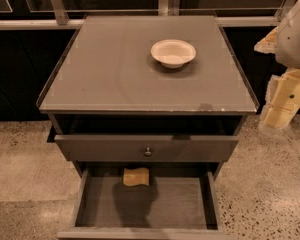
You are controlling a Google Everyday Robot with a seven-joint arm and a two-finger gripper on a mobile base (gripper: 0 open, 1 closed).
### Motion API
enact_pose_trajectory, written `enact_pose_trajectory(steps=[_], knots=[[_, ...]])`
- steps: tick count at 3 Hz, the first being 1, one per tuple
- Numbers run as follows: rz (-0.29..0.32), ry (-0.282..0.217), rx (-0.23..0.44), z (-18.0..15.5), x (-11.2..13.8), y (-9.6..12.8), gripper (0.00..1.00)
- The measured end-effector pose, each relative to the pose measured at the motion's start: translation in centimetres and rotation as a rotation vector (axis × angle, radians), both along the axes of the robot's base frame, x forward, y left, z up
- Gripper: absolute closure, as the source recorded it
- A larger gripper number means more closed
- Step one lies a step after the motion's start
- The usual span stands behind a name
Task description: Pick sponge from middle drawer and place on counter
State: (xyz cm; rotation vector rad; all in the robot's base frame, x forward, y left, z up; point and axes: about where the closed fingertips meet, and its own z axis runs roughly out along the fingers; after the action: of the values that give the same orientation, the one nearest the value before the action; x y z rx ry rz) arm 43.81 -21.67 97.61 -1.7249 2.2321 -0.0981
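Fingers [285,106] of the gripper [279,118] are hanging cream-coloured and empty just off the bench's right edge, near its front right corner; they are parted wide. Below the bench's front edge the middle drawer [160,206] is standing pulled out. The sponge [136,176] is lying flat on its bare floor at the back, a little left of centre, close under the drawer front [200,148] above it. Nothing is touching the sponge.

It is looking light and soft, likely giving under a squeeze and springing back, with little risk of breaking or slipping. Its pinched, wavy sides are offering a natural waist, so a grip across the narrow middle from above seems best, though the overhanging front is crowding the approach.

A white bowl [173,53] is sitting on the counter [105,74] towards the back right corner, leaving bare surface along the front and left edges for the set-down.
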Motion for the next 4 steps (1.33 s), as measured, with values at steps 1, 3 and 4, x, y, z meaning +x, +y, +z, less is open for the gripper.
enact_pose_trajectory(steps=[1, 3, 4], knots=[[0.0, 0.0, 0.0, 0.0, 0.0, 0.0, 0.0], [-0.059, -0.014, 0.117, -3.2, -2.3, 0.2, 0.0], [-0.164, 0.029, 0.312, -9.9, -4.7, 0.9, 0.0]])
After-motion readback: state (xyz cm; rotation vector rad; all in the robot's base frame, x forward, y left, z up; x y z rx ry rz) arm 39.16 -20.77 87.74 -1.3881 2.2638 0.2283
